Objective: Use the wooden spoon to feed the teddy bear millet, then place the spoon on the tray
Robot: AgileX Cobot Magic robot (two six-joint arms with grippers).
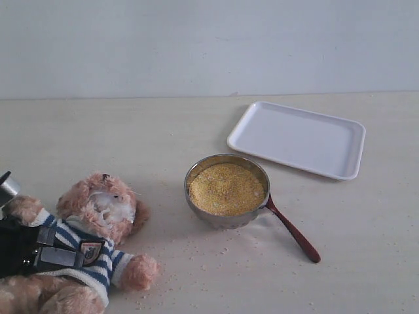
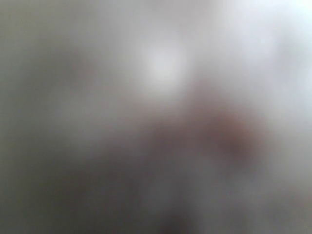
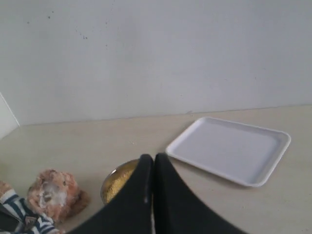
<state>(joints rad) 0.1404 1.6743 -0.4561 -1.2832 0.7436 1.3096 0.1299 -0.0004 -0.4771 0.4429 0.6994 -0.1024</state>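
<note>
The teddy bear [image 1: 98,212] lies on its back at the lower left, with my left gripper [image 1: 64,247] shut across its striped shirt. The left wrist view is only a grey blur. Millet [image 1: 226,188] fills the round metal bowl [image 1: 229,221] in the middle of the table. The wooden spoon [image 1: 294,232] lies on the table by the bowl's right side, its round end hidden at the rim. The white tray [image 1: 298,137] lies behind and to the right, with nothing on it. My right gripper [image 3: 154,163] is shut on nothing, held up away from the bowl [image 3: 108,181], with the tray [image 3: 234,148] and the bear [image 3: 51,192] also in view.
Stray grains [image 1: 196,252] are scattered on the table in front of the bowl and near the bear's arm. A plain pale wall [image 1: 209,46] rises behind the table.
</note>
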